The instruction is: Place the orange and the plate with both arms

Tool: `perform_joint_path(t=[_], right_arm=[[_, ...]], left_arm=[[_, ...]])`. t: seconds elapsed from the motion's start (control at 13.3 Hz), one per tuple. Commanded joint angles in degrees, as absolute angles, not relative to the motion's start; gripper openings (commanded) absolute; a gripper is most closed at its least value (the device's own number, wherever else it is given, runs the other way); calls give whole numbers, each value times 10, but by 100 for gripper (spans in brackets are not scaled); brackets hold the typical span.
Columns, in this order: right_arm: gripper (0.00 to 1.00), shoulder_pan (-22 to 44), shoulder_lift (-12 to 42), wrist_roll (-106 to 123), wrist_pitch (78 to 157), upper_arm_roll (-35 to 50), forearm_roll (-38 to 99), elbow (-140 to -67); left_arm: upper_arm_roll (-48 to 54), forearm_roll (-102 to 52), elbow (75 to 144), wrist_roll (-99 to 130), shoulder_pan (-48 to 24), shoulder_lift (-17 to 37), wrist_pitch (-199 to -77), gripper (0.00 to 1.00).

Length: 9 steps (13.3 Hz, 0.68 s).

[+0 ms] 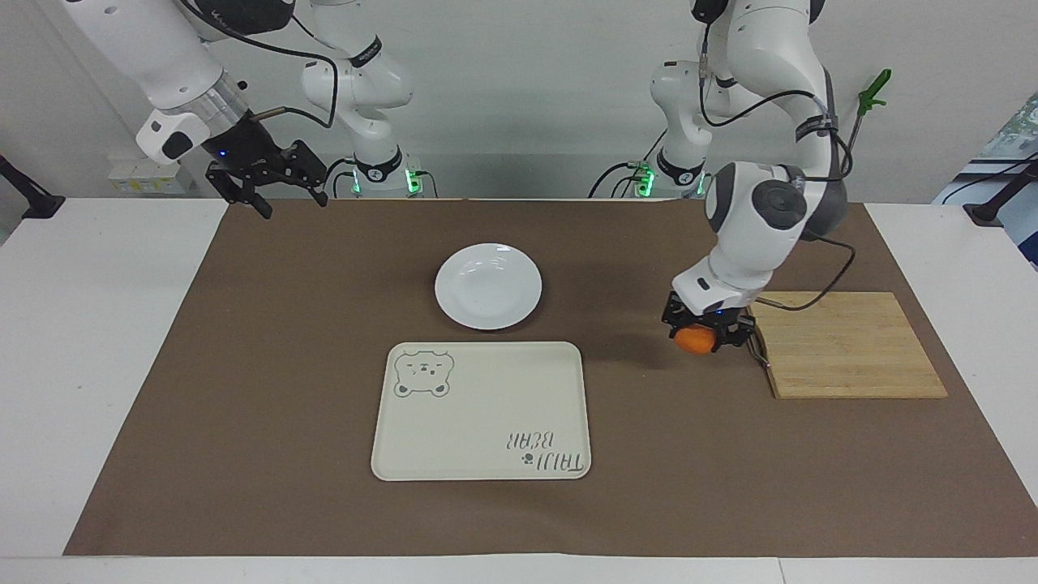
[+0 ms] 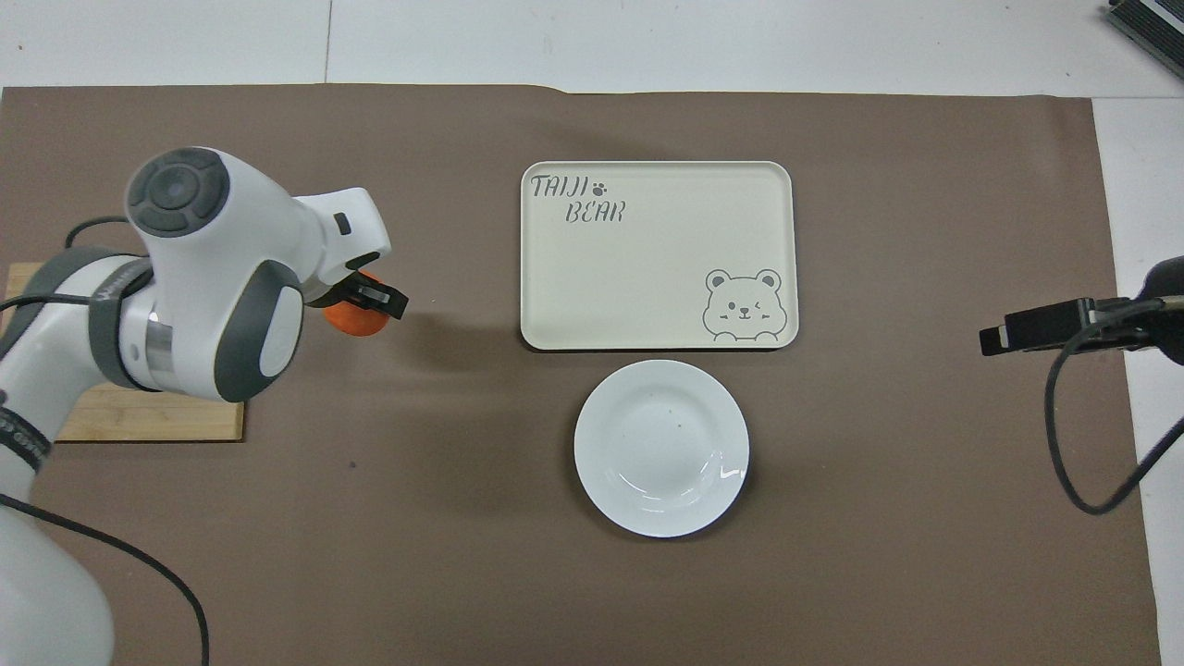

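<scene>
there, orange (image 1: pixel 696 340) within left claw (image 1: pixel 707 326)

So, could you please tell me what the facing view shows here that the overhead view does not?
Only the facing view shows both arm bases; both views show the right gripper, open in the air at the mat's edge. Only the overhead view shows the tray's lettering upright. Both show the left gripper shut on the orange over the mat beside the cutting board, and the plate.

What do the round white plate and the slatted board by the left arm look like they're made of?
The round white plate looks like glazed ceramic, possibly melamine: glossy highlights along its rim. The slatted tan cutting board looks like bamboo or wood, matte, with visible strips and a metal handle.
</scene>
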<state>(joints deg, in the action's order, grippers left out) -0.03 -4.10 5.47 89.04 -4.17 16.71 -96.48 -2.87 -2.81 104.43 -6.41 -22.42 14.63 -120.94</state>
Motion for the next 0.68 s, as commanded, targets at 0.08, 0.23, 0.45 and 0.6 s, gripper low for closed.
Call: perform_joint_path(t=[0.08, 0.23, 0.45, 0.6], right_arm=[[100, -10, -60, 68, 902, -40, 234, -1006], [100, -16, -61, 69, 903, -40, 270, -1023], [100, -20, -62, 88, 904, -41, 308, -1054], [100, -27, -62, 107, 917, -41, 343, -1077]], left_arm=[[-33, -46, 1063, 58, -320, 135, -1266, 0], [-32, -47, 1063, 113, -364, 139, -1292, 0], [-32, -47, 1063, 184, -438, 156, -1337, 0], [-31, -48, 1063, 207, -474, 166, -1347, 0]])
